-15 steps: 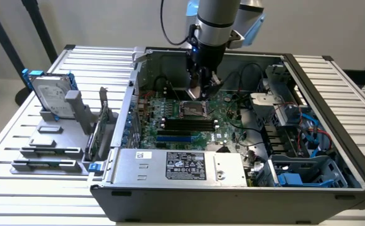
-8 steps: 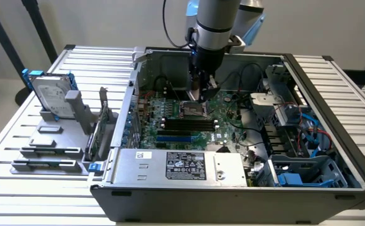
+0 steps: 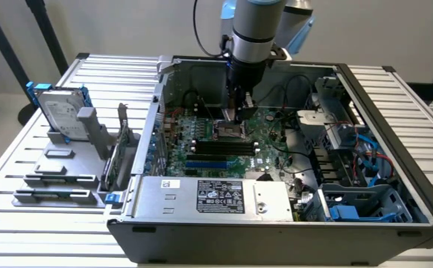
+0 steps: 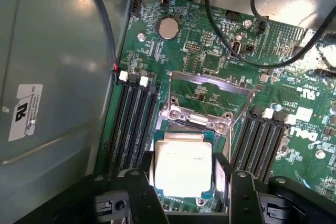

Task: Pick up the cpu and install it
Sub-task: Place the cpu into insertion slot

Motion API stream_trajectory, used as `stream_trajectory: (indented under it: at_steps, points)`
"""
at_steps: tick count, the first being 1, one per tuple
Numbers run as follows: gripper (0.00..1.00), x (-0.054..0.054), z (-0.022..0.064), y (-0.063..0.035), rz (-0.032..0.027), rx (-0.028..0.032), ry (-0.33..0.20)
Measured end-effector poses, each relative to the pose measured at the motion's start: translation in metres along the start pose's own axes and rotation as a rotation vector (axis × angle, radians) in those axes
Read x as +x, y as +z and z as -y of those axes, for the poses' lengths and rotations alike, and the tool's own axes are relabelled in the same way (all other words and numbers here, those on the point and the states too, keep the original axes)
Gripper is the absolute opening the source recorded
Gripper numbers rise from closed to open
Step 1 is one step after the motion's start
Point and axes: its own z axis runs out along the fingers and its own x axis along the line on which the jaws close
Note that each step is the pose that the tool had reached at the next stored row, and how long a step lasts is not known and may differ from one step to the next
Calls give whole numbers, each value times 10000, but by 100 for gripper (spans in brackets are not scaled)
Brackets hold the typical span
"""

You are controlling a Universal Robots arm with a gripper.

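The arm (image 3: 255, 28) hangs straight down, wrist vertical. The gripper (image 3: 236, 117) points downward, its fingers (image 4: 144, 195) clamped on the cpu (image 4: 182, 167), which lies flat between the jaws.

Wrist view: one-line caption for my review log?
Gripper holds the cpu close over the motherboard, beside the flipped-up socket load plate.

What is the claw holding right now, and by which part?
The claw holds the cpu by two opposite side edges, silver top facing up, just over the open socket.
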Motion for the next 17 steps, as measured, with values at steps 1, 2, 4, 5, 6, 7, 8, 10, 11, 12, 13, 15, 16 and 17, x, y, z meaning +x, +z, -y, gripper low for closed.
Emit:
stream_trajectory:
  at_steps: [1, 2, 4, 5, 6, 7, 8, 10, 11, 12, 13, 15, 16, 17]
  points:
    - [54, -1, 0, 5, -3, -9, 154]
    - [54, -2, 0, 12, -5, -22, 312]
    - [54, -3, 1, 27, -8, -50, 580]
    - [54, -4, 3, 35, -9, -60, 673]
    - [54, -4, 7, 47, -10, -69, 757]
    - [54, -4, 17, 62, -10, -74, 798]
    - [54, -2, 33, 75, -9, -77, 820]
    - [54, 2, 64, 100, -10, -83, 863]
    - [54, 4, 77, 109, -10, -86, 894]
    - [54, 6, 89, 117, -12, -91, 926]
    - [54, 7, 98, 124, -11, -94, 972]
    - [54, 8, 108, 138, -12, -115, 1142]
    - [54, 8, 111, 143, -13, -126, 1241]
    - [54, 8, 113, 147, -14, -140, 1352]
